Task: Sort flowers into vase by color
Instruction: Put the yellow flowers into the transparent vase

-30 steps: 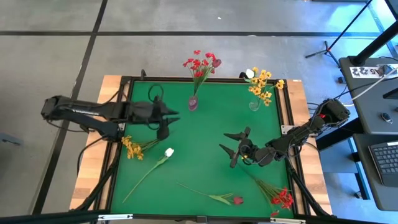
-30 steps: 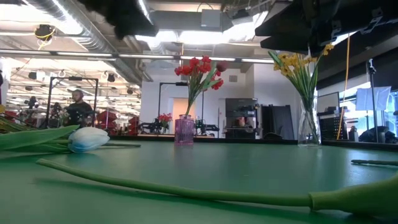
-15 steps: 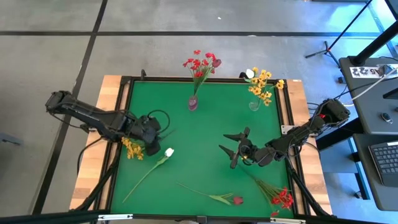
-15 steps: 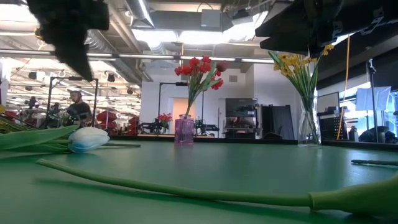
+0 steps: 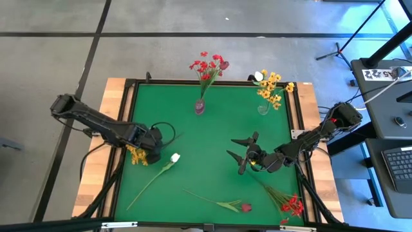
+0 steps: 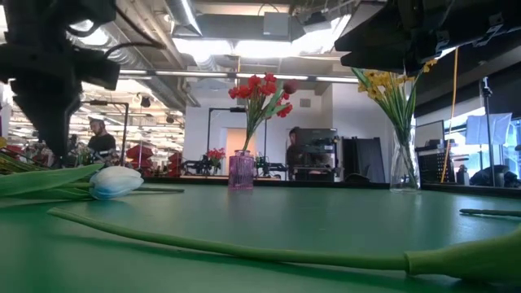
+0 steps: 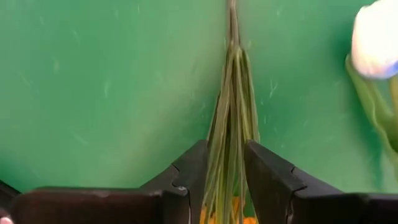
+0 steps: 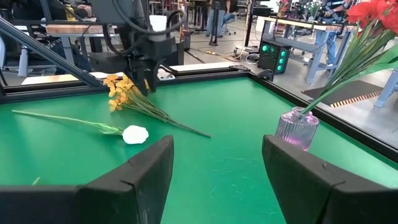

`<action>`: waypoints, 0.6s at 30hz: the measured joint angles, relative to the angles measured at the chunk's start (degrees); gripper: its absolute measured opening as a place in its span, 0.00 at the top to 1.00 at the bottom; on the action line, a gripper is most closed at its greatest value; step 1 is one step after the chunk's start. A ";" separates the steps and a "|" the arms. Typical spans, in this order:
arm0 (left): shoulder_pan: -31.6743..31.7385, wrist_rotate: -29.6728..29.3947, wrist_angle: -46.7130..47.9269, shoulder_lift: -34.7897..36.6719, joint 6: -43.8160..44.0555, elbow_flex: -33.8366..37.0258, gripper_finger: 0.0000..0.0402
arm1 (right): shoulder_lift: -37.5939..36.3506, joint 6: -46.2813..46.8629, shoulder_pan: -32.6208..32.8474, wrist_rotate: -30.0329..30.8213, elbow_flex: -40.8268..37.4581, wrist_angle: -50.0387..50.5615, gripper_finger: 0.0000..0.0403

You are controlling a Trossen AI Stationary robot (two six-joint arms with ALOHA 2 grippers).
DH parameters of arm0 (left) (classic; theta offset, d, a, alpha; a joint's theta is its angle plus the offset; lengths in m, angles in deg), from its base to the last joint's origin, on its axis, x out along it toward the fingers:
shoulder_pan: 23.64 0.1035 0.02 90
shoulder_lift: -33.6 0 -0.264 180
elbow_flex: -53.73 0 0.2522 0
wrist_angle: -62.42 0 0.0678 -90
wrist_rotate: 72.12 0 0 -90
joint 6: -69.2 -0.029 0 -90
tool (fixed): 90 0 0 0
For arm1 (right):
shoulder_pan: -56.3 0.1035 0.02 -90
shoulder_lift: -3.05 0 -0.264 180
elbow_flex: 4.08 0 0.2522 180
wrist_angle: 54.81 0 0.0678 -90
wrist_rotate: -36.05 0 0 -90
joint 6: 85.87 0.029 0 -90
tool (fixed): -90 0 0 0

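Fingers (image 7: pixel 267 180) of the left end effector (image 7: pixel 225 171) straddle the yellow-orange flower stems (image 7: pixel 231 124), narrowly apart. The right end effector (image 5: pixel 239 154) hovers wide over the table (image 5: pixel 212 138).

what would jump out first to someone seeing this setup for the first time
Probably the bright green table top, with a purple glass vase of red flowers and a clear glass vase of yellow flowers standing near its far edge. Next, the left gripper, lowered over the loose yellow-orange flower bunch at the table's left side, its fingers astride the green stems; the right gripper hangs open mid-table.
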 joint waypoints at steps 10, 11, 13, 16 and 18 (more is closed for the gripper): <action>0.02 3.67 -5.80 -0.60 0.32 5.03 0.75 | 0.00 0.00 0.00 -0.01 0.00 0.04 0.40; 0.02 4.07 -6.26 -0.60 0.47 5.60 0.75 | 0.00 0.01 0.00 -0.01 0.00 0.04 0.40; 0.02 4.20 -7.27 -0.60 1.25 6.79 0.75 | 0.00 0.01 0.01 -0.01 0.00 0.04 0.40; 0.02 4.19 -8.92 -0.60 1.39 8.15 0.75 | 0.00 0.00 0.00 -0.01 0.00 0.04 0.40; 0.04 4.17 -9.23 -0.60 1.39 8.63 0.75 | 0.00 0.02 0.00 -0.01 0.00 0.07 0.40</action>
